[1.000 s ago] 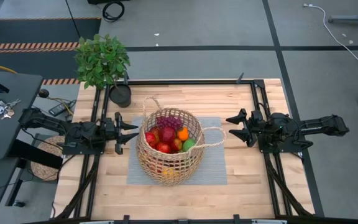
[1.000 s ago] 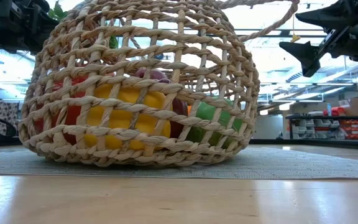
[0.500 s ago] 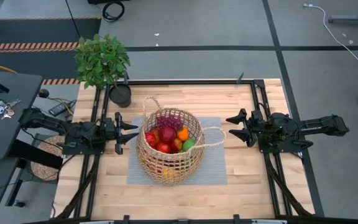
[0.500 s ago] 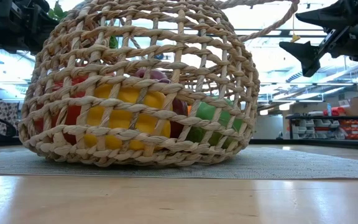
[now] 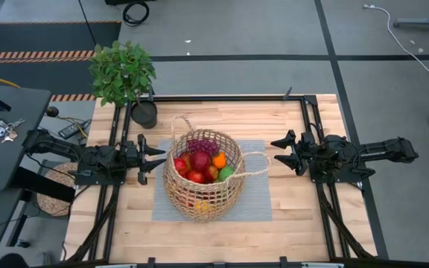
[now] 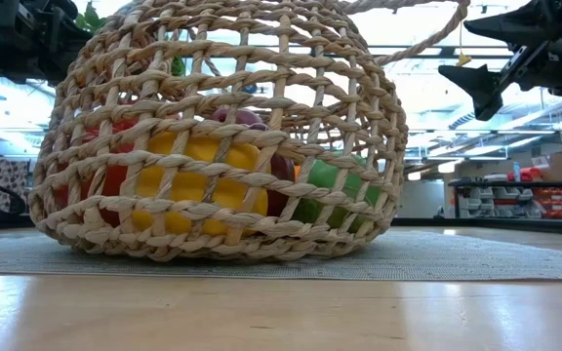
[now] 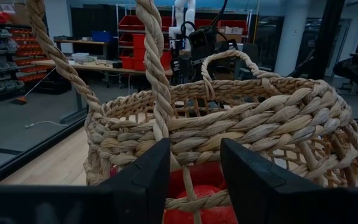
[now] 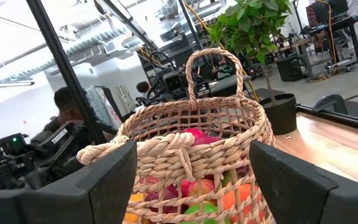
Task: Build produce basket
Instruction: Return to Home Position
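Observation:
The tan wicker basket (image 5: 203, 179) stands upright by its base on a grey mat (image 5: 255, 202) in the middle of the table. The produce lies inside it: red apples (image 5: 194, 174), an orange piece (image 5: 219, 158), a green piece (image 5: 227, 173), purple grapes (image 5: 202, 145), and a yellow piece (image 6: 198, 175) low down. My left gripper (image 5: 157, 158) hangs level just left of the basket's rim, open, with one loop handle (image 7: 157, 87) in front of it. My right gripper (image 5: 276, 150) hangs open to the basket's right, short of the other handle (image 5: 258, 165).
A leafy plant (image 5: 123, 72) in a black pot (image 5: 144, 113) stands at the table's far left corner. Black frame rails (image 5: 315, 134) run along both sides. Bare wood lies near the front edge (image 5: 199, 238). A person (image 8: 67, 118) sits beyond the table.

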